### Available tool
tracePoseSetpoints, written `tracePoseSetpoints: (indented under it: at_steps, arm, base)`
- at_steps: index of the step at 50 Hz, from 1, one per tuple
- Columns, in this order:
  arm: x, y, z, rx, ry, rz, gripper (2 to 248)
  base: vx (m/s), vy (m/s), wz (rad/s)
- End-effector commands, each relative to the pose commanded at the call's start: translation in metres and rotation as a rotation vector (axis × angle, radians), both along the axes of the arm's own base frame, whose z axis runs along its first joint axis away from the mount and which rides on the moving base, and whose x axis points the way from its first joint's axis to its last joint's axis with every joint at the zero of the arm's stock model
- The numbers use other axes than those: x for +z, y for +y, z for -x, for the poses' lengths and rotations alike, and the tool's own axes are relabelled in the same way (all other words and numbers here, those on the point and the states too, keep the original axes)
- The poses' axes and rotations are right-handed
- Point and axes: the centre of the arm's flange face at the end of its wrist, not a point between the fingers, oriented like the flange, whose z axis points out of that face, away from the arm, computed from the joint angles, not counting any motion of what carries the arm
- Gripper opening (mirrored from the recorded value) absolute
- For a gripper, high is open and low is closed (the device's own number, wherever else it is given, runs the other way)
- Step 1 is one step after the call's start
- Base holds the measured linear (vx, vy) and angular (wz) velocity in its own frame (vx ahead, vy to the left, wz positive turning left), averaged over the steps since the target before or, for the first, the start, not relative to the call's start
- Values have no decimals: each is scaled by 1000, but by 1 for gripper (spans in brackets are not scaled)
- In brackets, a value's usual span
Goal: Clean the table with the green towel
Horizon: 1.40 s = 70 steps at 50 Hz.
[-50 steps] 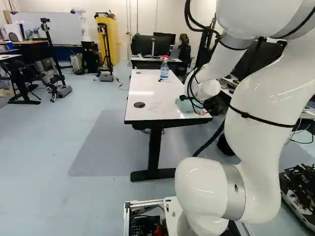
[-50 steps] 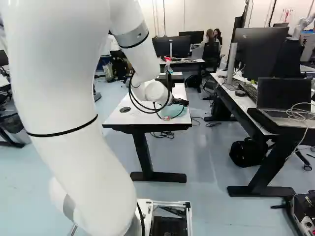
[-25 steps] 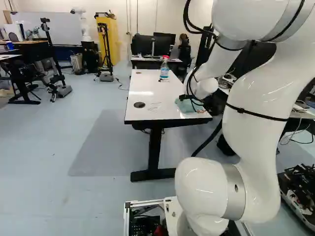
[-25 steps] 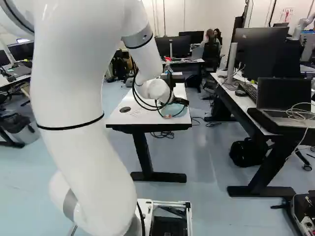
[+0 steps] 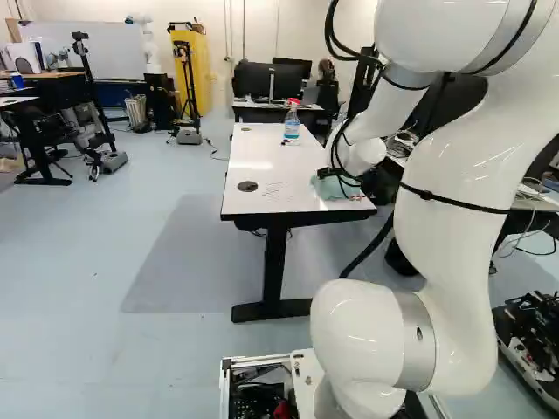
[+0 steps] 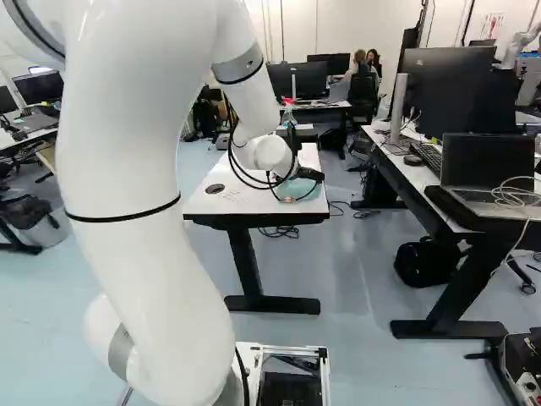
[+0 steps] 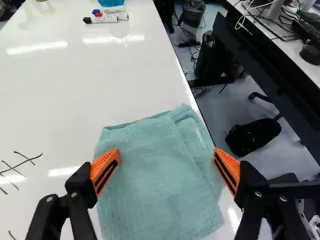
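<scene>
You have a long white worktop with a dark edge (image 5: pixel 262 166) ahead of the base. Your white jointed arm (image 5: pixel 450 218) reaches over its near right corner. The task's thing, the pale green cloth towel (image 7: pixel 155 185), lies there on the worktop, folded into a rough square with a loose flap, close along the right long edge.

Toward the far right of the worktop, near that same long edge, you see a clear bottle with a blue label and a red and white top (image 5: pixel 292 122) standing upright.

Your black fingers with orange pads (image 7: pixel 104 172) stand wide apart, one over each side of the towel, with the cloth spread flat between them and not pinched; whether the tips touch it, you cannot tell.

A round dark disc (image 5: pixel 247 186) sits in the surface by the near left corner. White marker pens with black, red and blue caps (image 7: pixel 104 19) lie just beside the bottle. Thin dark crossed pen strokes (image 7: pixel 20 165) mark the surface between disc and towel.
</scene>
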Motion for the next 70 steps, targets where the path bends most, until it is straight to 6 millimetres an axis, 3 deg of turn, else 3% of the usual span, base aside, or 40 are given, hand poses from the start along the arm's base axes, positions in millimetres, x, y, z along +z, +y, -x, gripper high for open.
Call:
tracePoseSetpoints:
  at_steps: [3,4,9,10,14,15,19,20,24,25,30,31,44,70]
  arm:
    - [0,0,0,0,0,0,247]
    - [0,0,0,0,0,0,224]
    - [0,0,0,0,0,0,224]
    - [0,0,0,0,0,0,185]
    - [0,0,0,0,0,0,185]
    - [0,0,0,0,0,0,146]
    - [0,0,0,0,0,0,146]
    - [0,0,0,0,0,0,108]
    - [0,0,0,0,0,0,108]
    - [0,0,0,0,0,0,71]
    - [0,0,0,0,0,0,71]
    - [0,0,0,0,0,0,41]
    - [2,0,0,0,-3,1,30]
    - [30,3,-2,6,-58,19,30]
  base:
    - [0,0,0]
    - [0,0,0]
    - [0,0,0]
    - [0,0,0]
    - [0,0,0]
    - [0,0,0]
    - [0,0,0]
    - [0,0,0]
    - [0,0,0]
    - [0,0,0]
    - [0,0,0]
    - [0,0,0]
    - [0,0,0]
    - [0,0,0]
